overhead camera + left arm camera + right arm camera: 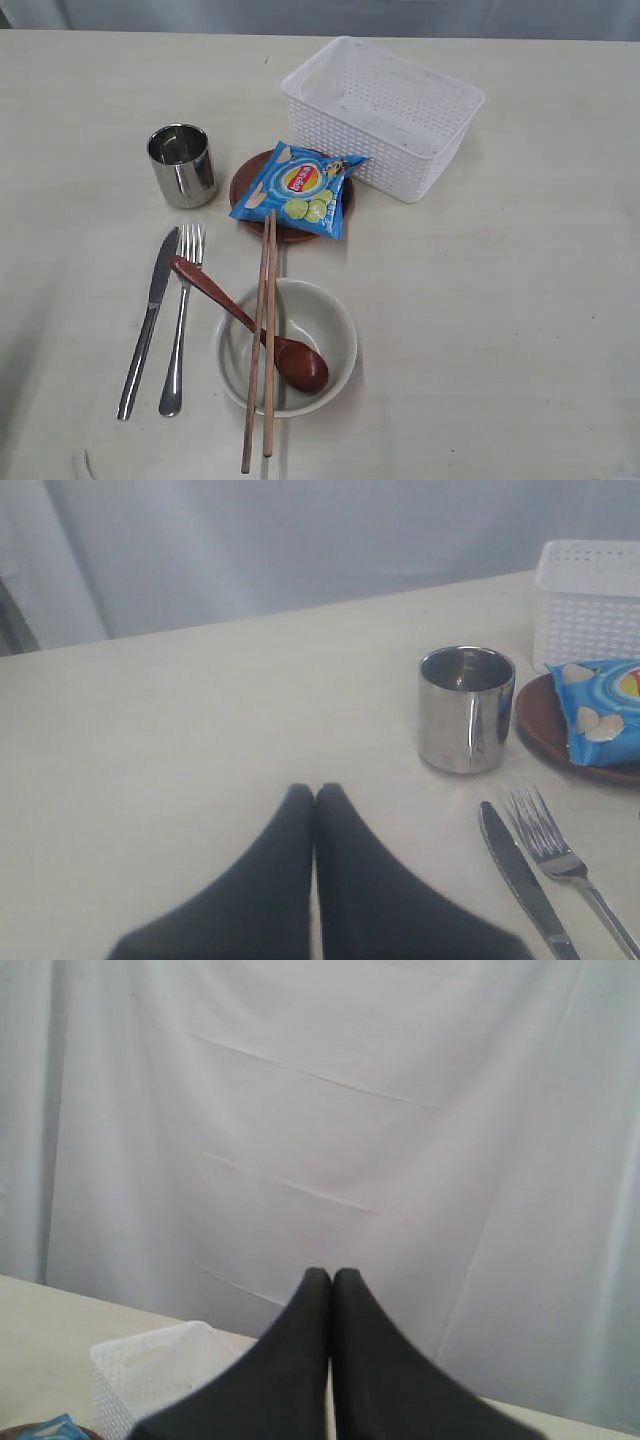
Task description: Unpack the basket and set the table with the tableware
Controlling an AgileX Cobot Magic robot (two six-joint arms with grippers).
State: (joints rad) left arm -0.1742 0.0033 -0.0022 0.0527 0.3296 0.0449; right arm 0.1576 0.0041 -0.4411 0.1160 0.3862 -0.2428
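My left pincer (315,791) is still and my right pincer (332,1275) is moving, both empty; chopsticks (266,280) are bridging the bowl (335,325), risking rolling.

Exterior view: high and fairly near, looking steeply down on the table (520,320), basket (385,110) at the far side. Left wrist view: low over the table, facing across it toward the cup (466,708), close by, with curtain (300,540) behind. Right wrist view: raised higher, facing almost level at the white curtain, only a strip of table below. Shared by all three: basket and chip bag (298,188).
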